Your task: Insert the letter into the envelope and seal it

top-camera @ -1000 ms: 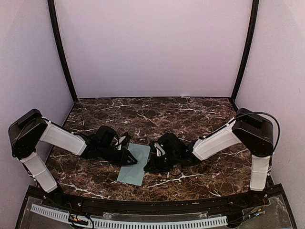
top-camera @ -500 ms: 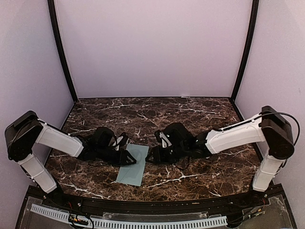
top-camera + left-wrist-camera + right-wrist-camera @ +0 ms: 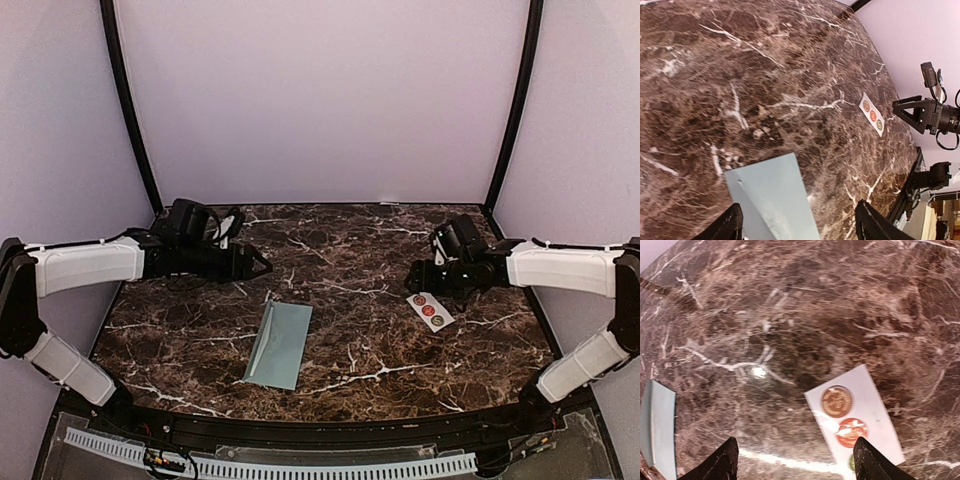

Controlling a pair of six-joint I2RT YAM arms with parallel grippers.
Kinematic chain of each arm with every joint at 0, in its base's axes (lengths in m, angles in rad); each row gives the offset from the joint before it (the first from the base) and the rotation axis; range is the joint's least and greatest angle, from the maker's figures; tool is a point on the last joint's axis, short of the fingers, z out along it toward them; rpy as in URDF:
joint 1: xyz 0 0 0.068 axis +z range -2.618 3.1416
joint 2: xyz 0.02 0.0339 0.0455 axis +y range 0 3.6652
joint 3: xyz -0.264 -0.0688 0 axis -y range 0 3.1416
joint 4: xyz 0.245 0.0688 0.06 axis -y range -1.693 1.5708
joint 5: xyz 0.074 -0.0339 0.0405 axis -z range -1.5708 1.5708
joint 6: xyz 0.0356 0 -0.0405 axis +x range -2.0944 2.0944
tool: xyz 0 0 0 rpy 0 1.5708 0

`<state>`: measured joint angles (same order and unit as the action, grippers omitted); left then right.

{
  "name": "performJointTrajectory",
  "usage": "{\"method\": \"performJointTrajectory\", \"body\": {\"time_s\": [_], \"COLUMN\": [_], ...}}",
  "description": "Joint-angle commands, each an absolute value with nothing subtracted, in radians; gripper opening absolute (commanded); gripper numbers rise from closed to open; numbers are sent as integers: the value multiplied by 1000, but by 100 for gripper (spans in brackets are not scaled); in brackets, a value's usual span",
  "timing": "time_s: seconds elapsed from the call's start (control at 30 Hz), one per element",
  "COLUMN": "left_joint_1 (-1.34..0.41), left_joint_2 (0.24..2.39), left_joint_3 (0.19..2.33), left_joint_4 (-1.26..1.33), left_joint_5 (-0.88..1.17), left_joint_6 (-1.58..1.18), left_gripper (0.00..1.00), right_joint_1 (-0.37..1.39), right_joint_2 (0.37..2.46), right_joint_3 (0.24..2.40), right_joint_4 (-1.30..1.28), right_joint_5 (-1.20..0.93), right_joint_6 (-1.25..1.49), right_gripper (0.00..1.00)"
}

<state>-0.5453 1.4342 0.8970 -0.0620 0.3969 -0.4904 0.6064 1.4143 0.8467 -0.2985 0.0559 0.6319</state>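
The pale teal envelope (image 3: pixel 281 344) lies flat on the marble table (image 3: pixel 350 250), near the front centre, with a narrow fold along its left long edge. No separate letter shows; it is hidden or out of view. My left gripper (image 3: pixel 260 266) hovers at the back left, well apart from the envelope, jaws open and empty. Its wrist view looks down on the envelope (image 3: pixel 771 196) between the black fingertips (image 3: pixel 729 226). My right gripper (image 3: pixel 416 279) is open at the right, just above the sticker strip (image 3: pixel 430 311). In the right wrist view the envelope (image 3: pixel 658 429) sits at the left edge.
A small white strip with round red, orange and green stickers (image 3: pixel 856 416) lies right of centre, also in the left wrist view as the strip (image 3: pixel 872 114). Purple walls and black corner posts (image 3: pixel 130 110) enclose the table.
Both arms have pulled away from the envelope, the left to the back left and the right to the right. Both grippers have opened. The sticker strip is now uncovered.
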Motion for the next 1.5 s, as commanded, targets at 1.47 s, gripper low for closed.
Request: {"method": "performJointTrajectory", "body": {"time_s": [1.47], "left_joint_1": [-516], "left_joint_2": [1459], "left_joint_3": [893], "left_joint_4": [-70], "left_joint_5": [450], "left_joint_6": [-395], "left_gripper": [77], "right_joint_1": [728], "right_joint_2": [1663], "right_joint_3": [707], "right_joint_4": [-91], "right_joint_5": [-308], "right_joint_6": [622], "right_gripper": [63]}}
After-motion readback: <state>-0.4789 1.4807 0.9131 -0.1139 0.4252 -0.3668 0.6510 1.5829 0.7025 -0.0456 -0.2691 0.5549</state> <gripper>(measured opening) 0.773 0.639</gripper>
